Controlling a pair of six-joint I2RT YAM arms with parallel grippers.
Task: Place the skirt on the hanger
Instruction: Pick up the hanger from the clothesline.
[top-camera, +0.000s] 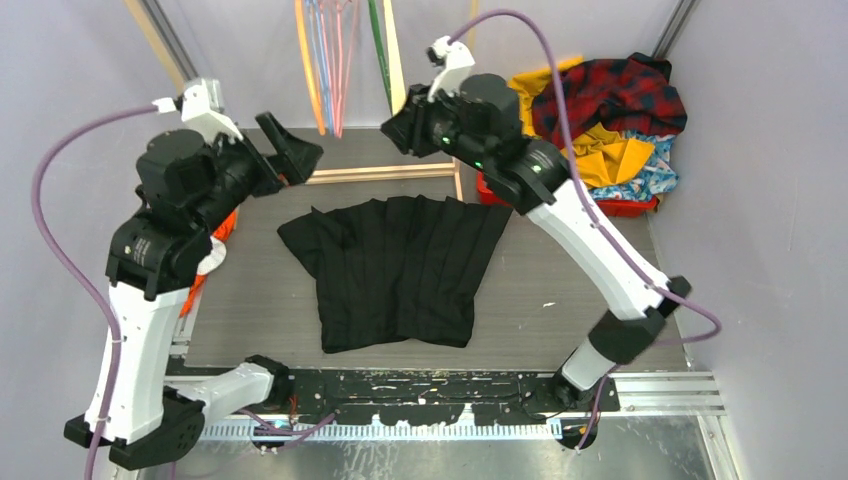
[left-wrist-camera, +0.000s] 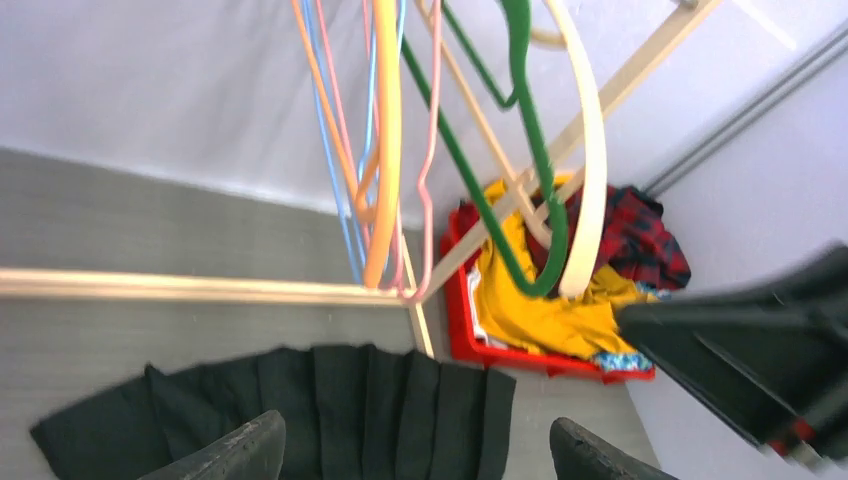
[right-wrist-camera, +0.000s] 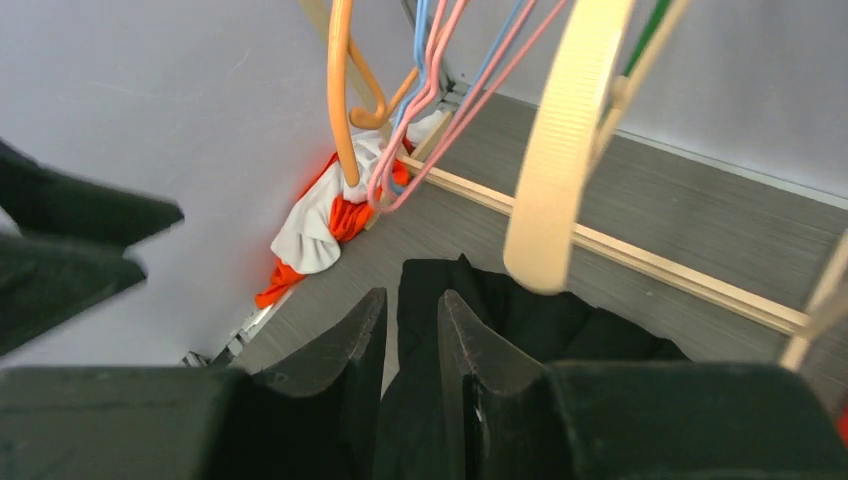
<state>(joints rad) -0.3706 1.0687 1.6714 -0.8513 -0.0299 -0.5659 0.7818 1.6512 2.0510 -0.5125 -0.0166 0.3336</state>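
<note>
Found the right pincer (right-wrist-camera: 410, 300) nearly closed, jaws parted by a thin slit and gripping nothing, raised high over the far side of the tabletop (top-camera: 560, 290). Saw a cream hanger (right-wrist-camera: 565, 150) dangling just beyond its tips and a little to their right, outside the slit. Found the left pincer (left-wrist-camera: 415, 455) spread wide and empty, likewise raised, facing the right one across the hanging bunch. Noted more hangers beside the cream one: an orange hanger (left-wrist-camera: 385, 150), a green hanger (left-wrist-camera: 530, 150), plus thin pink and blue ones, all hung from above at the back. Saw a wooden rail (left-wrist-camera: 200, 288) running along the far side of the tabletop beneath them. Lower down, between the two arms, saw a black pleated garment (top-camera: 400, 270) spread flat mid-tabletop. Located a blue patterned cloth (top-camera: 655, 172) well apart from both pincers, crumpled at the right end of a red bin (top-camera: 620, 207) in the far right corner, beside yellow cloth (top-camera: 615, 155) and below a red plaid garment (top-camera: 610, 100). Spotted white and orange cloth (right-wrist-camera: 315, 225) bunched at the tabletop's left edge.
</note>
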